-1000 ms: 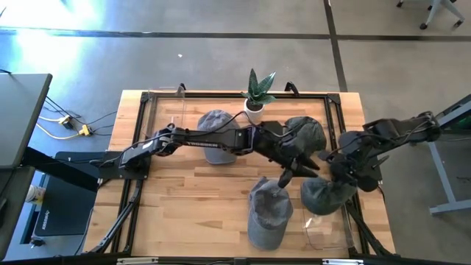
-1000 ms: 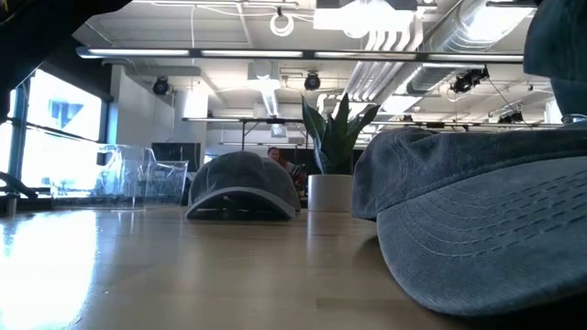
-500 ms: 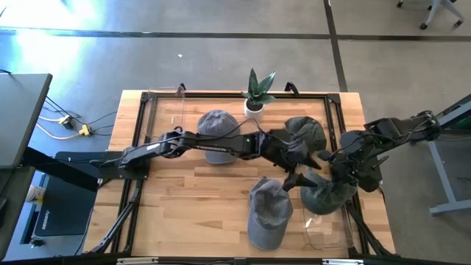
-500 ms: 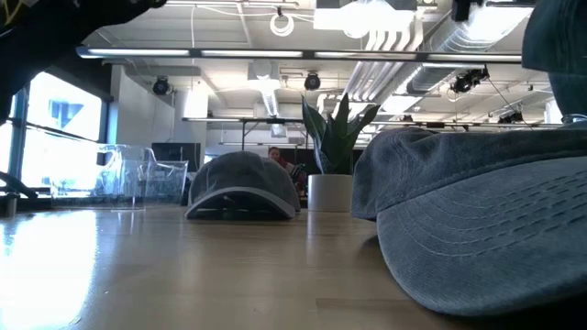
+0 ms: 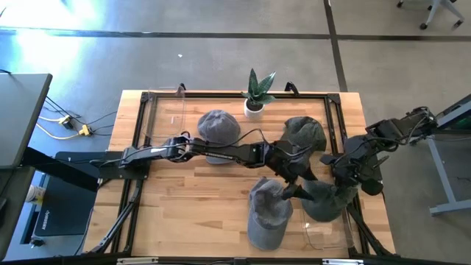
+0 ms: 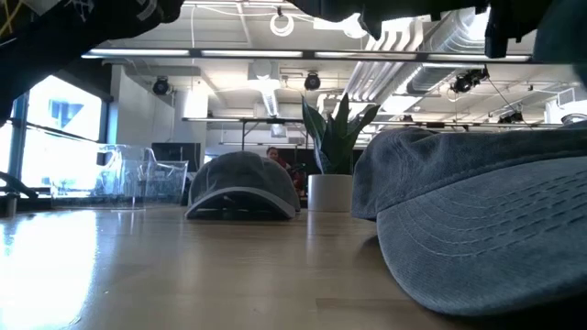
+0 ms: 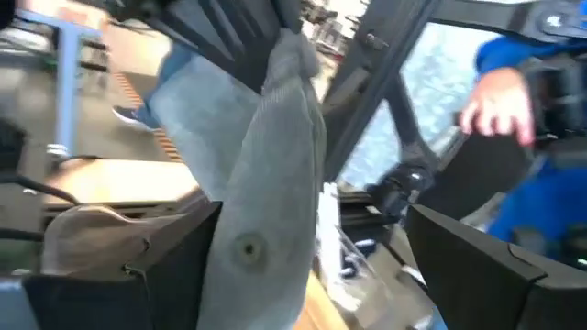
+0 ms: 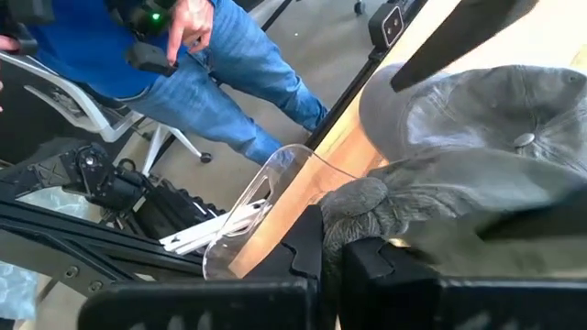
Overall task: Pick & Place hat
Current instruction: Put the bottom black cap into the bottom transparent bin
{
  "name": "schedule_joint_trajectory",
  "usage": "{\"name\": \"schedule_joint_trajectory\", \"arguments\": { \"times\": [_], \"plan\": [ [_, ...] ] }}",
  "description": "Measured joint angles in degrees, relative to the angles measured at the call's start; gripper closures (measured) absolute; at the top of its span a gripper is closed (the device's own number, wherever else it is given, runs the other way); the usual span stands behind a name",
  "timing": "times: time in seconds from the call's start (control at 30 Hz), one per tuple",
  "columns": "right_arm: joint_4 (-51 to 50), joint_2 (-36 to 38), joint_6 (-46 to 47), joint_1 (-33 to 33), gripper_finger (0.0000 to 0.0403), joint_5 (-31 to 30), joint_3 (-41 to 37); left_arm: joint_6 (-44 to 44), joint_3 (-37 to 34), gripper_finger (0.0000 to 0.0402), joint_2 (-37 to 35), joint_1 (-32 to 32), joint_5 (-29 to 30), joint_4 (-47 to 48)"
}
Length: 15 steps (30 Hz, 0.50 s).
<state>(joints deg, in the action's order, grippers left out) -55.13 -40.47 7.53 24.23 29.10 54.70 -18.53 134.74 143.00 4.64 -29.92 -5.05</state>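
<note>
The high camera hangs well above the light wooden slatted bench point(image 5: 191, 188) and looks straight down, taking in the whole top and the grey floor around it. The low camera sits at bench-top height, level, facing the twelve o'clock edge and the room beyond; a grey-blue denim cap point(image 6: 477, 229) lies very near its lens. Both share the small green potted plant in a white pot point(image 5: 257, 92) point(image 6: 335, 156). The left wrist camera looks very close along a hanging grey cap point(image 7: 271, 202). The right wrist camera looks past the bench's five o'clock corner to the floor, near a clear plastic stand point(image 8: 266, 197) point(image 5: 324, 234) also seen from above.
</note>
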Motion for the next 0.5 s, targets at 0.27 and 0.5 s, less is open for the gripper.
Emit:
{"name": "schedule_joint_trajectory", "arguments": {
  "times": [0.27,0.5],
  "plan": [
    [-5.0,0.0,1.1,1.7,0.0391,-5.4,-0.3,0.6,0.2,0.0104,-0.3,1.4,-1.1,1.0],
    [-6.3,0.0,-2.5,2.9,0.0398,-12.2,-4.4,0.2,0.2,0.0162,-0.3,2.1,-0.7,4.5]
  ]
}}
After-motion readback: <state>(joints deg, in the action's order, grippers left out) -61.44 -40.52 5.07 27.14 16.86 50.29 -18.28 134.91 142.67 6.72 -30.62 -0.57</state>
